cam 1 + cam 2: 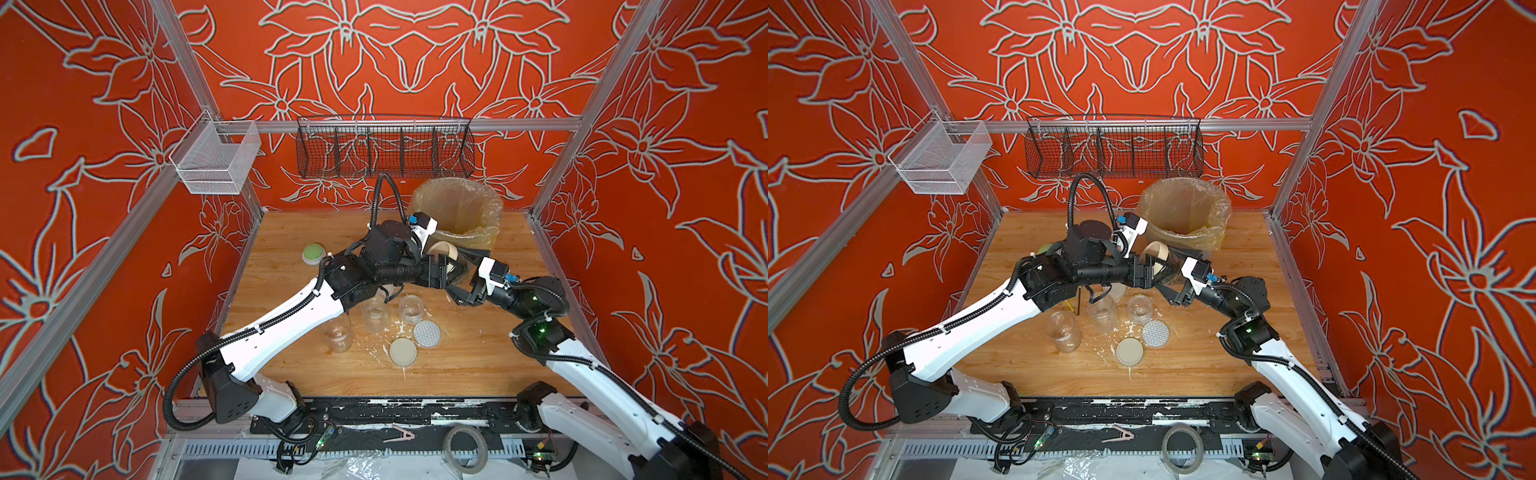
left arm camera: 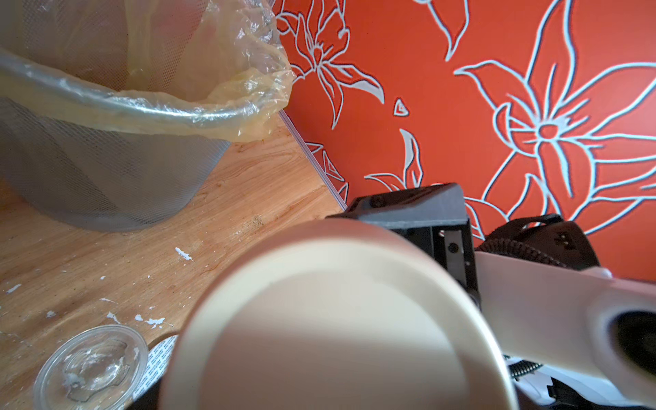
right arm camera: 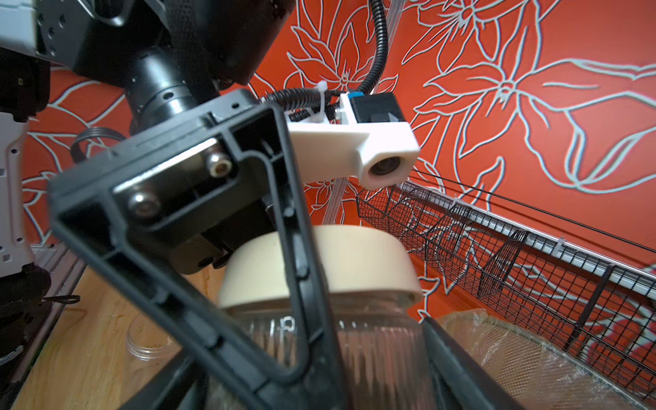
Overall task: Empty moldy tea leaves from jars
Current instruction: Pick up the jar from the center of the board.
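Note:
A clear ribbed jar (image 3: 376, 355) with a cream lid (image 1: 443, 250) hangs tilted above the table, just in front of the bin. Dark tea leaves (image 1: 1172, 268) show through its glass. My left gripper (image 1: 444, 268) is shut on it, one finger (image 3: 291, 269) lying across lid and neck. In the left wrist view the lid (image 2: 337, 319) hides that gripper's fingers. My right gripper (image 3: 319, 383) is shut on the jar's body from the other side, also in a top view (image 1: 461, 279). Three open, empty jars (image 1: 337, 334) (image 1: 374, 313) (image 1: 411, 307) stand on the table.
A grey mesh bin (image 1: 490, 232) with a yellowish liner stands at the back right, its mouth open. A cream lid (image 1: 403, 352) and a dotted lid (image 1: 427, 333) lie near the empty jars. A green-topped round thing (image 1: 313, 252) sits at the left. White flecks dot the wood.

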### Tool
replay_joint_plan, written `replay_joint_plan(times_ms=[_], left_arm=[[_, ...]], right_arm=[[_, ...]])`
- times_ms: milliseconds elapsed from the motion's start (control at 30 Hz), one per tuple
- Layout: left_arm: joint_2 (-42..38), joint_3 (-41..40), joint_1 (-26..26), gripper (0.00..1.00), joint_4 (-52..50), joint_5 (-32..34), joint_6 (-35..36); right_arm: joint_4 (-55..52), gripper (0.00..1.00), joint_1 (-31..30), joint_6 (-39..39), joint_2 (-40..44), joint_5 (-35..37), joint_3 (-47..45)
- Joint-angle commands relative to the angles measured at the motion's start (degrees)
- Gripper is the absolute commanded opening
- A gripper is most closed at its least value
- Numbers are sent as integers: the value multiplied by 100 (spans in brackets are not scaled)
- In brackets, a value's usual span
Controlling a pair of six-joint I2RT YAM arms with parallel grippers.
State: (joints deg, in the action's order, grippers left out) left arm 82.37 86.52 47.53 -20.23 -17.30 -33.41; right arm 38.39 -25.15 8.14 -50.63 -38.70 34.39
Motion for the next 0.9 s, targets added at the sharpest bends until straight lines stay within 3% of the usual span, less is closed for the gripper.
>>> replay_joint_plan(times_ms=[0,167,267,400,500,533,633,867], left_arm=[[-218,27,-33,52,587,-238,-208],[-240,25,-50,52,661,-279,-257],[-249,32,-51,52,669,-288,-254],[-250,1,-64,52,661,-306,-262],[-267,-51,-76,52,725,-293,-283],[-275,-65,-87,57,748,-300,-274],[-299,6,-146,98,633,-254,-98],[-535,358,-385,98,-186,11,1125]], right_arm=[[205,79,-69,208,-25,-54,241],[153,90,-86,260,-95,-59,228],[20,79,-87,325,-152,-67,289],[117,55,-96,206,-217,-175,348],[196,49,-96,139,-233,-131,384],[231,46,-96,120,-233,-116,393],[224,34,-102,150,-212,-82,449],[225,15,-100,37,-159,-103,628]])
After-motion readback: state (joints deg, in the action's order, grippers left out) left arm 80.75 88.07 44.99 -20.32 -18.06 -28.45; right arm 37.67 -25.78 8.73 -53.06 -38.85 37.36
